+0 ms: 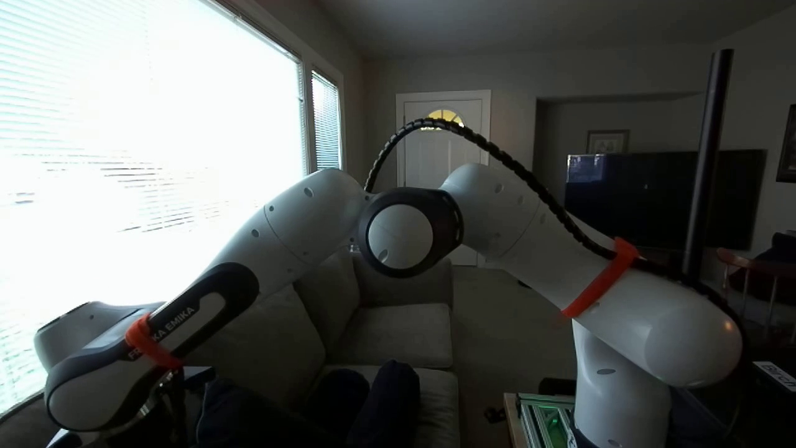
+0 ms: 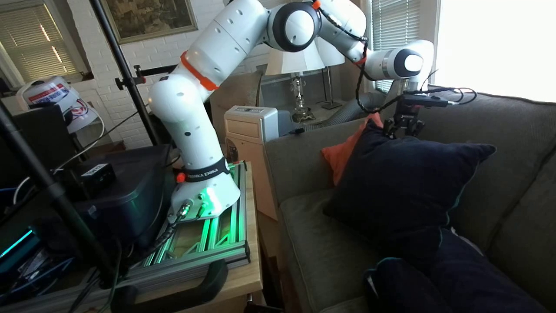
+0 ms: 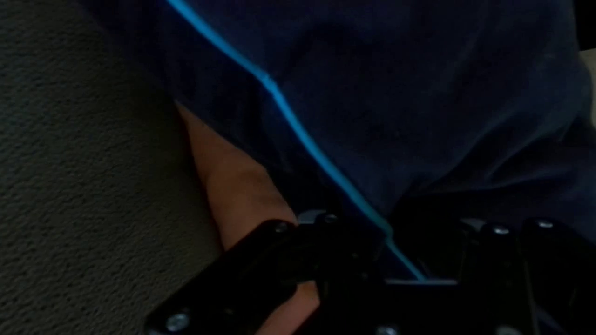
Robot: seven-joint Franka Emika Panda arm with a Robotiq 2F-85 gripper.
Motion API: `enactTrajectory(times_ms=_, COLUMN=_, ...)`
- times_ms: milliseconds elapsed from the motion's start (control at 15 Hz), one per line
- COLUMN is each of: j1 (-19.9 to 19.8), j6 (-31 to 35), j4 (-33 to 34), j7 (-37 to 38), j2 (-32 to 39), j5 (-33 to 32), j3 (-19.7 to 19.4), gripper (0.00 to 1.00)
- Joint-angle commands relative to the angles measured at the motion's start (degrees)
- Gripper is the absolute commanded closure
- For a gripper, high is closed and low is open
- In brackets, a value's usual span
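Closest in, the gripper (image 2: 402, 131) is sitting at the upper edge of a navy pillow (image 2: 399, 182), which is leaning at a tilt on the sofa (image 2: 525, 130); the gripper's fingers (image 3: 279, 246) are flanking the cloth, with folds and the blue piping (image 3: 307, 138) running in between them; the tips are disappearing into shadow, so I cannot tell whether they are clenching the pillow or merely straddling it; if they are catching only a pinch of cover, the weight of the stuffing could be pulling the cloth free; if they are biting across the piping, a hard tug could be straining that seam.

Just beside, an orange cushion (image 2: 341, 154) is resting behind the pillow; a sideways nudge could be toppling it or wedging it into the grasp; below, more navy fabric (image 2: 469, 269) is lying at the pillow's lower edge, and any overlap could be dragging it along.

Higher up, a black cable (image 2: 359, 84) is drooping near the wrist; a sharp turn of the last joints could be yanking it taut; farther off, a lamp (image 2: 295, 61) is standing beyond the sofa's arm; a wide swing with the bulky pillow in tow could be clipping its shade.
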Motion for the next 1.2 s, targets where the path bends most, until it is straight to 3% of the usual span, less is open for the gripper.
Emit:
enactTrajectory(times_ms=0, j1=1.09, j6=-10.97, j4=1.04, j7=3.75, j2=-1.19, j5=1.40, j3=-0.83, gripper=1.00)
enactTrajectory(times_ms=400, j1=1.38, j6=-28.84, j4=8.27, j7=5.65, j2=-0.23, j5=4.07, j3=0.65, gripper=0.98)
enactTrajectory(times_ms=800, j1=2.29, j6=-39.80, j4=13.10, j7=3.61, j2=0.13, j5=5.20, j3=2.22, gripper=0.98)
enactTrajectory(times_ms=1133, j1=4.41, j6=-43.76, j4=13.50, j7=2.52, j2=-0.22, j5=4.19, j3=3.20, gripper=0.98)
